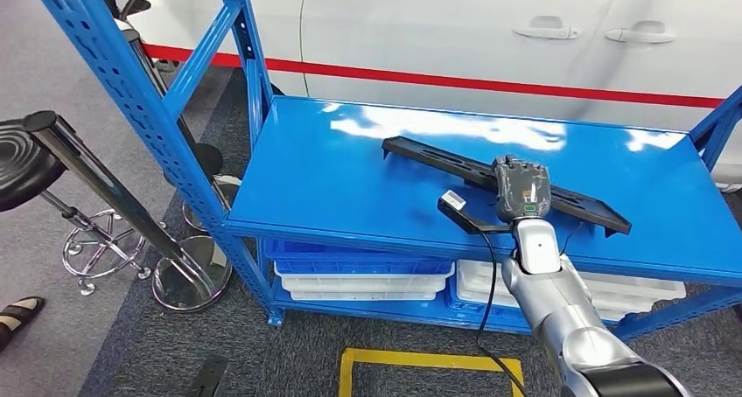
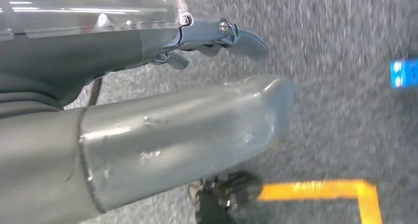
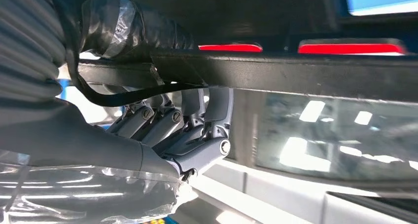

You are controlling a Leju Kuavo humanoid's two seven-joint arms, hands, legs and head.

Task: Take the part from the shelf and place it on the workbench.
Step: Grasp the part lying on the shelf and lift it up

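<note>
Left hand [image 2: 217, 41] hangs over grey carpet near the yellow floor marking [image 2: 325, 190], fingers open and extended, nothing in it. Right hand [image 1: 521, 187] is up over the blue shelf [image 1: 350, 187], gripping the long black part [image 1: 464, 168] near its middle. Right wrist view: fingers [image 3: 197, 120] wrapped against the bar's edge, so it reads as grasping. Part is held up off the shelf deck, diagonal. White car [image 1: 455, 30] behind.
</note>
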